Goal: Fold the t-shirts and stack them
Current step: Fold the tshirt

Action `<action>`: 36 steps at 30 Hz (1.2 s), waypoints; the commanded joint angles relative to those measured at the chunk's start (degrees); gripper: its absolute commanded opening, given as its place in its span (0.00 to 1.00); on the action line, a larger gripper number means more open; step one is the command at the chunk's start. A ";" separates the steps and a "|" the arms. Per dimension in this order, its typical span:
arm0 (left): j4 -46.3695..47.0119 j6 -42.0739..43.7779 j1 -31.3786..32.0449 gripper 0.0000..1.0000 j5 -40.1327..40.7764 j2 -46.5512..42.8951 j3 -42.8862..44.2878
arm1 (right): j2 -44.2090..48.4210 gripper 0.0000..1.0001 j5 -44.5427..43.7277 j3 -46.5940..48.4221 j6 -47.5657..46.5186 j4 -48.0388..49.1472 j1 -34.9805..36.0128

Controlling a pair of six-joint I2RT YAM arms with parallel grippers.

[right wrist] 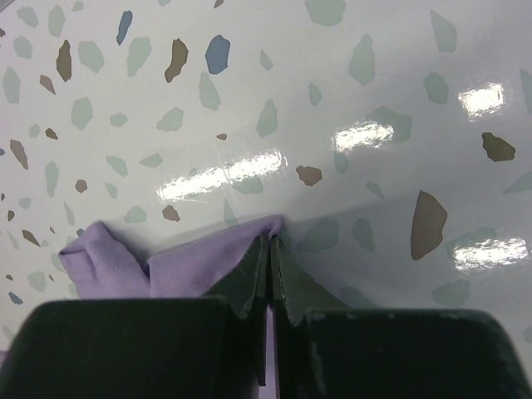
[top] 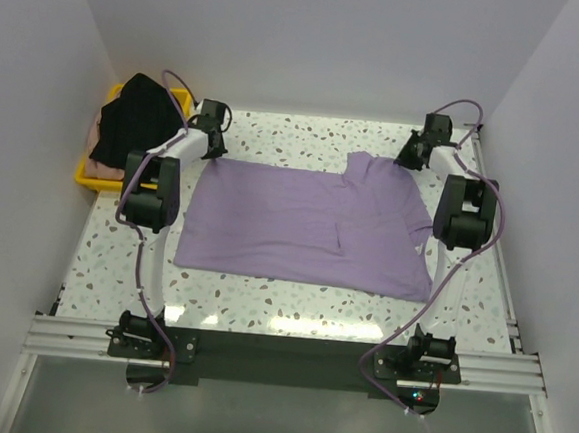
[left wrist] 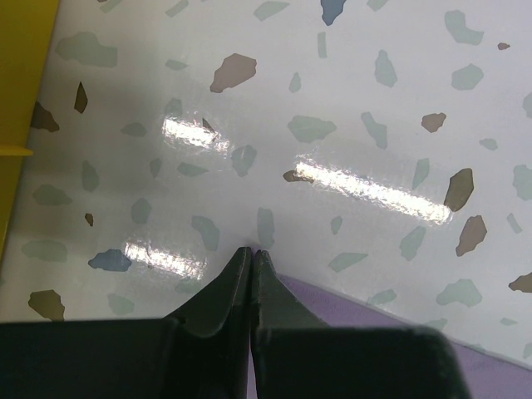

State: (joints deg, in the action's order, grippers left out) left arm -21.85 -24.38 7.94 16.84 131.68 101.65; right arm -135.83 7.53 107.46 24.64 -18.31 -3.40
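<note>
While right claw [right wrist: 272,241] clamps a fold of lavender-purple soft cloth t-shirt [right wrist: 191,266], left claw [left wrist: 252,252] sits pressed together, shirt edge just beside; yellow plastic tray [left wrist: 18,83] leftward, black cloth t-shirt [top: 137,119] inside.

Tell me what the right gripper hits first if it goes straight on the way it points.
The right gripper, shut on the purple shirt, would probably meet the speckled table just ahead; depth is unclear.

Speckled terrazzo worktop [top: 293,302], glossy white with grey, brown and blue chips, showing bright streaks of reflected light. A yellow tray [top: 88,177] stands at its far left corner, against the left wall. Plain white walls [top: 314,38] enclose three sides. A grey metal rail [top: 498,368] runs along the near edge.
</note>
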 commanded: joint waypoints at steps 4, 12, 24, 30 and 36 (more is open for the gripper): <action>2.60 0.48 -0.47 0.00 0.21 -1.60 -0.48 | 6.97 0.00 -0.59 -4.44 0.49 3.97 -0.55; 3.30 -0.05 -1.44 0.00 -0.05 -3.79 -0.57 | 14.18 0.00 -0.59 -10.16 2.51 8.63 -2.49; 3.21 -1.02 -2.76 0.00 -1.55 -6.69 -0.57 | 21.83 0.00 -0.06 -14.56 2.69 8.64 -4.07; 3.48 -1.81 -3.11 0.00 -2.60 -9.24 -2.59 | 26.39 0.00 -0.24 -19.30 2.95 8.81 -4.16; 4.35 -3.13 -3.55 0.00 -3.92 -13.72 -7.76 | 32.20 0.00 0.12 -26.15 4.45 9.69 -4.16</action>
State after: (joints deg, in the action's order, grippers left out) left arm -20.25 -26.11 5.45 13.54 123.31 96.12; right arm -109.40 7.18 83.59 27.92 -11.49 -7.16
